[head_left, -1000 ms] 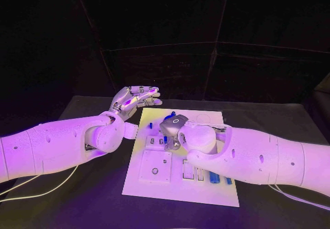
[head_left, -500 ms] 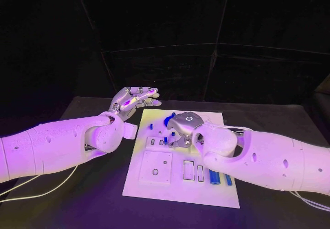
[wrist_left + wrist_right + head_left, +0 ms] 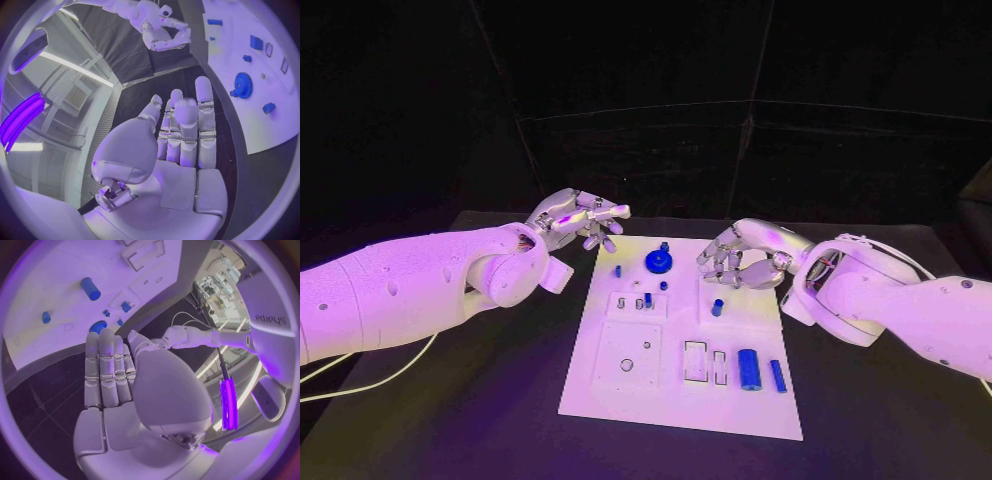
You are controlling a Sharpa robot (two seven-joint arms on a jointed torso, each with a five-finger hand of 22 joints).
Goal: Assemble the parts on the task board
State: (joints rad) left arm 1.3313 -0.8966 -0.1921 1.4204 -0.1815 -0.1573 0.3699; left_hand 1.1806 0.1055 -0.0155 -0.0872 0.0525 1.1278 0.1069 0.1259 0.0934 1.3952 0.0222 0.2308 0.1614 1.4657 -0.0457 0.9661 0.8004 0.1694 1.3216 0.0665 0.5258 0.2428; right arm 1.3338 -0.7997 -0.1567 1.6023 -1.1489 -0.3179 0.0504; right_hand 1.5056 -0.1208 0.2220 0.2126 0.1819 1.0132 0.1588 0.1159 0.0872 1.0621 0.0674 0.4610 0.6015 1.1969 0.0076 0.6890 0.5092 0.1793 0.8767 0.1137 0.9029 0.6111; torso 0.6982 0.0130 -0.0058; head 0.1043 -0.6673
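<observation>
You see the task board (image 3: 678, 395) as a flat white plate in the middle of the matte black table (image 3: 473, 400), with shallow rectangular cut-outs across its near half. A round, toothed blue gear (image 3: 658, 262) sits toward twelve o'clock on it, a small blue peg (image 3: 717, 307) stands near centre, and a smooth blue cylinder (image 3: 750, 369) lies at about five o'clock beside a slimmer blue bar (image 3: 777, 375).

Your left hand (image 3: 580, 220) hovers off the board's eleven o'clock corner, silver fingers loosely apart, holding nothing. Your right hand (image 3: 747, 256) hangs over the board's two o'clock edge, fingers curled downward but empty.

The left wrist view gives you what the head camera cannot: the left hand's (image 3: 181, 145) fingers side by side, one bent towards the camera, with the gear's (image 3: 242, 85) teeth crisp beyond them. The right wrist view likewise shows the right hand's (image 3: 115, 375) segmented metal fingers extended together, palm bare.
</observation>
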